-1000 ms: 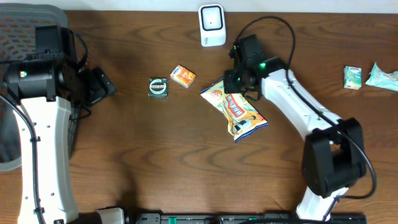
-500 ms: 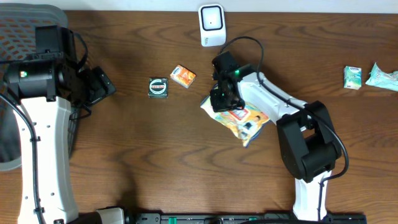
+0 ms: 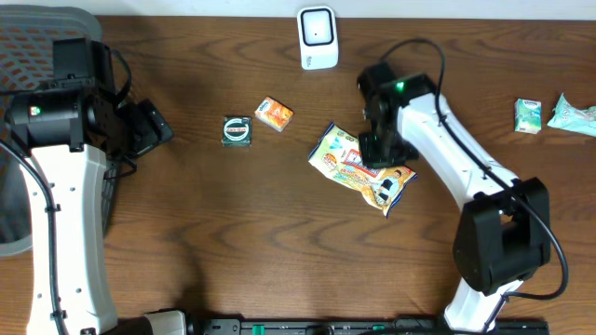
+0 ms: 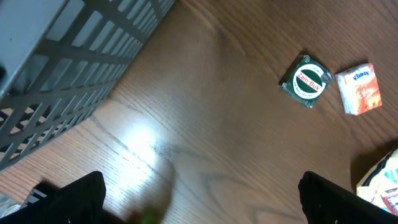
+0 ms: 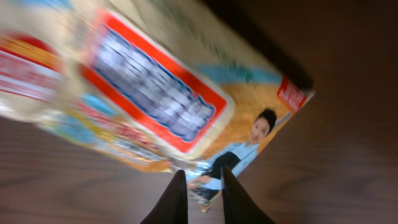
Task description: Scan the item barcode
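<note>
The item, a yellow and red snack bag (image 3: 346, 160), lies tilted at the table's centre, below the white barcode scanner (image 3: 318, 37) at the back edge. My right gripper (image 3: 376, 152) is over the bag's right half. In the right wrist view its fingers (image 5: 204, 177) stand a narrow gap apart with the bag's crimped lower edge between them, and the bag (image 5: 149, 93) fills the frame's upper left, blurred. No barcode shows. My left gripper (image 4: 201, 193) hangs wide open over bare wood at the far left (image 3: 154, 128), holding nothing.
A square green box (image 3: 237, 130) and a small orange box (image 3: 274, 113) lie left of the bag, both also in the left wrist view. Two pale green packets (image 3: 528, 115) (image 3: 573, 113) lie far right. A grey basket (image 4: 68, 62) stands at the left edge.
The right arm swung left and then back right, and the snack bag shifted right and down with it. The right fingers have parted slightly. The left arm has not moved.
</note>
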You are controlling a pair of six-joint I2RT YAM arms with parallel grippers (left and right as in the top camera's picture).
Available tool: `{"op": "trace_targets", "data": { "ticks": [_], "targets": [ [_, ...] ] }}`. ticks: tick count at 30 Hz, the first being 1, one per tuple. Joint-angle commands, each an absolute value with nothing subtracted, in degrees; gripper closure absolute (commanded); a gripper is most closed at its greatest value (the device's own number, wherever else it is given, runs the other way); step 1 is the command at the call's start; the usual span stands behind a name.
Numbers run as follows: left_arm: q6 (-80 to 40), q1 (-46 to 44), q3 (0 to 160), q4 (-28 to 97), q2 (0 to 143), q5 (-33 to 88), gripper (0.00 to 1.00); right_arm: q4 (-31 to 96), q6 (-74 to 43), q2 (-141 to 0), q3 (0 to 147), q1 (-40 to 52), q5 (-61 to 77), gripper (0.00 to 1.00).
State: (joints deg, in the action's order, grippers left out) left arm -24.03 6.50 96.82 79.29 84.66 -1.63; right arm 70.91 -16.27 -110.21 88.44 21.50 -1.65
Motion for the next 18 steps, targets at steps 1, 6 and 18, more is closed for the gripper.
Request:
{"op": "trace_targets", "data": {
  "ticks": [1, 6, 18],
  "targets": [
    [-24.3, 6.6, 96.6, 79.4, 85.0, -2.0, 0.02, 67.0, -15.8, -111.0, 81.6, 21.4, -4.1, 0.85],
    [-24.3, 6.6, 96.6, 79.5, 85.0, -2.0, 0.02, 57.1, -15.8, -111.0, 73.1, 21.4, -3.2, 0.94],
    [-24.3, 6.6, 96.6, 79.4, 85.0, -2.0, 0.02, 71.4, -15.5, -110.9, 89.6, 21.1, 0.6, 0.74]
  ]
}}
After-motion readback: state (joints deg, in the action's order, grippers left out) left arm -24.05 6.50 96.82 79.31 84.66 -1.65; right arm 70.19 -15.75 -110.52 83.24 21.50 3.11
